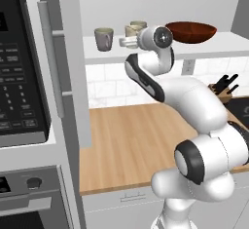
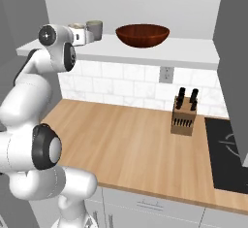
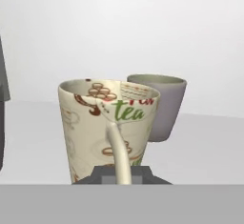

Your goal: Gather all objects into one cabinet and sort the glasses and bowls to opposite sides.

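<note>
Cream mug being placed among the mugs on the cabinet shelf

The gripper (image 3: 117,174) sits right at the cream mug (image 3: 107,127), handle toward the camera; whether the fingers clamp it cannot be told. One grey mug (image 3: 162,105) stands just behind it, another grey mug (image 1: 103,39) nearer the shelf's (image 1: 204,47) left end, while the dark red bowl (image 1: 191,31) occupies the right part, well apart from them. The step in hand looks like settling the cream mug on the mug side; next, the hand would need to let go and back straight out without knocking the neighbouring mug.
</note>
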